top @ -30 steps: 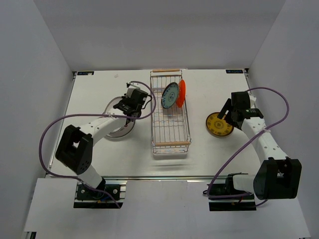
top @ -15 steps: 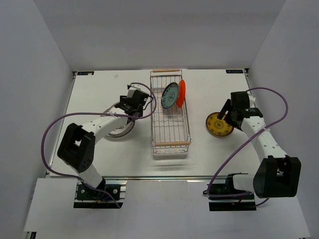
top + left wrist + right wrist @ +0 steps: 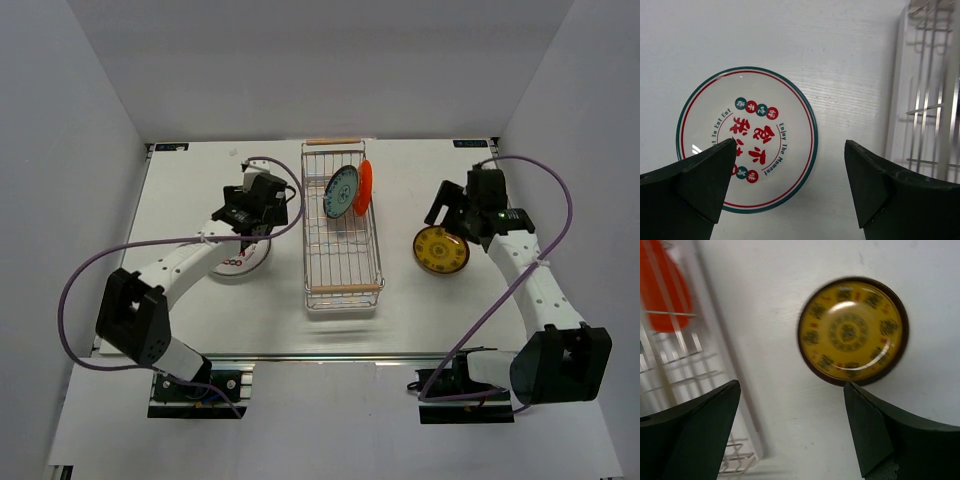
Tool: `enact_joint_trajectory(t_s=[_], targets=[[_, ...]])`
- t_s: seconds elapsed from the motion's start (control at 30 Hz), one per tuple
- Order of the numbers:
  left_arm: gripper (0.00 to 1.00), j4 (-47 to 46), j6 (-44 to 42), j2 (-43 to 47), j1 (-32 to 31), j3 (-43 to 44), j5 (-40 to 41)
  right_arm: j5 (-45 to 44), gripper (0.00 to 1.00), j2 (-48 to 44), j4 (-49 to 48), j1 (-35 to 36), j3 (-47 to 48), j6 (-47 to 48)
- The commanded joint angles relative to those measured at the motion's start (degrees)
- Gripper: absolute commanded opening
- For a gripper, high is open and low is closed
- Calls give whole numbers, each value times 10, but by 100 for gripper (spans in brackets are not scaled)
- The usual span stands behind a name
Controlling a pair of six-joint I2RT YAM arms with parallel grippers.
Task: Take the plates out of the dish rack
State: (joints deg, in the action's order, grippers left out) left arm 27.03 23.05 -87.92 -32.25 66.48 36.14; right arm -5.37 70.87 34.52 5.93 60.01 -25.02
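The dish rack lies in the middle of the table, with a teal plate and an orange-red plate standing on edge in its far half. A white plate with red marks and a green rim lies flat on the table left of the rack. My left gripper hangs open above that plate's right edge, holding nothing. A yellow-brown patterned plate lies flat to the right of the rack. My right gripper is open and empty above the table between them. The orange-red plate shows blurred.
In the top view the left arm partly covers the white plate, and the right gripper hovers beside the yellow plate. Grey walls close in the table on three sides. Purple cables loop off both arms.
My left gripper has opened and let go of the white plate, which now lies flat, and has risen above it. The right gripper has shifted a little toward the far side.
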Motion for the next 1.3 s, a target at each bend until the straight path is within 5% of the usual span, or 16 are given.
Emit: enact_joint_trajectory(t_s=[0.0, 0.33, 0.7, 1.27], targets=[[98, -5, 23, 70, 9, -7, -16, 48, 89, 0, -45, 32, 66, 28], [98, -18, 86, 191, 28, -123, -94, 56, 89, 127, -49, 189, 273, 78], [98, -20, 108, 275, 28, -193, -120, -101, 89, 349, 14, 284, 489, 73], [98, -20, 111, 304, 28, -206, -116, -172, 85, 464, 69, 305, 564, 27]])
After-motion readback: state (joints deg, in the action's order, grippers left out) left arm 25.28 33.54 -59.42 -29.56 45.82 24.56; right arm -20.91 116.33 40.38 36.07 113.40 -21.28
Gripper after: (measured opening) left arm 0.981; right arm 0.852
